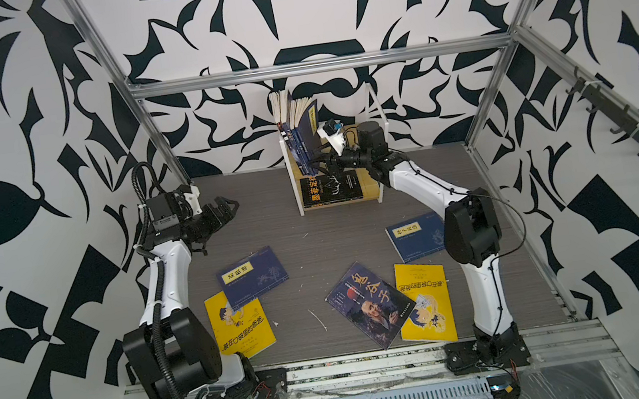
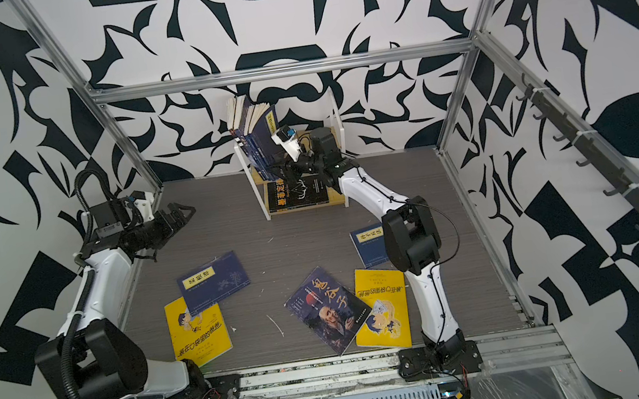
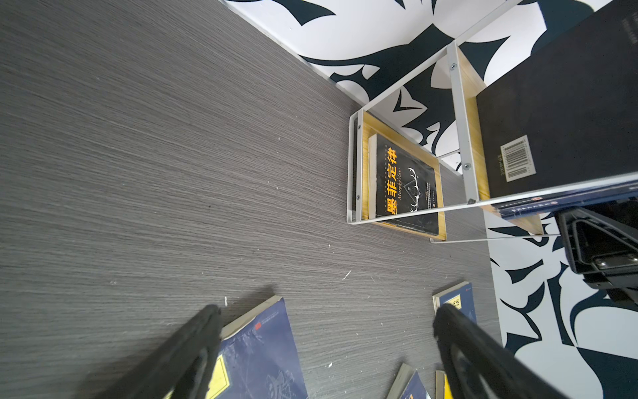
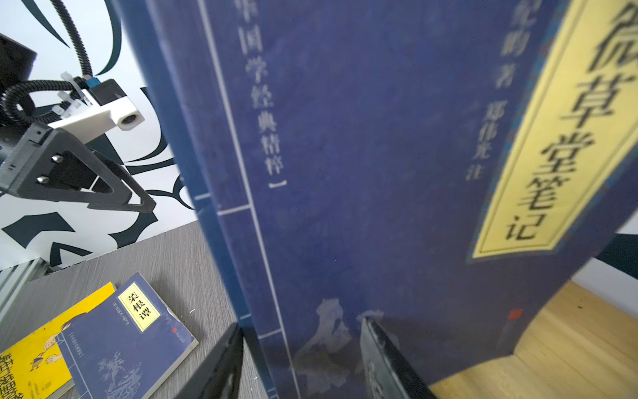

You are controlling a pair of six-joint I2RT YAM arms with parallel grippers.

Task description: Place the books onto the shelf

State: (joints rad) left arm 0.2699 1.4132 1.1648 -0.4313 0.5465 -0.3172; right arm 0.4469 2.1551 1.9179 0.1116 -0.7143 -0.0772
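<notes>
The right gripper's (image 4: 302, 331) flat black fingers (image 4: 379, 355) straddle the lower edge of a thin, matte navy book (image 4: 362, 155) with a yellow title label. It leans on the pale wooden upper board of the shelf (image 4: 569, 345) against other upright paperbacks (image 1: 290, 116), and I cannot tell whether the fingers pinch it. The left gripper (image 3: 328, 324) hangs spread wide and empty over the grey woodgrain table (image 1: 315, 243), where a portrait-cover book (image 1: 371, 305), two navy books (image 1: 252, 275) and two yellow books (image 1: 240, 326) lie flat

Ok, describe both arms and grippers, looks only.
The left arm and right arm: white links, black joints. The left gripper and right gripper: black, triangular open-frame fingers. A ribbed black hose on the left arm; a thin black cable on the right.
</notes>
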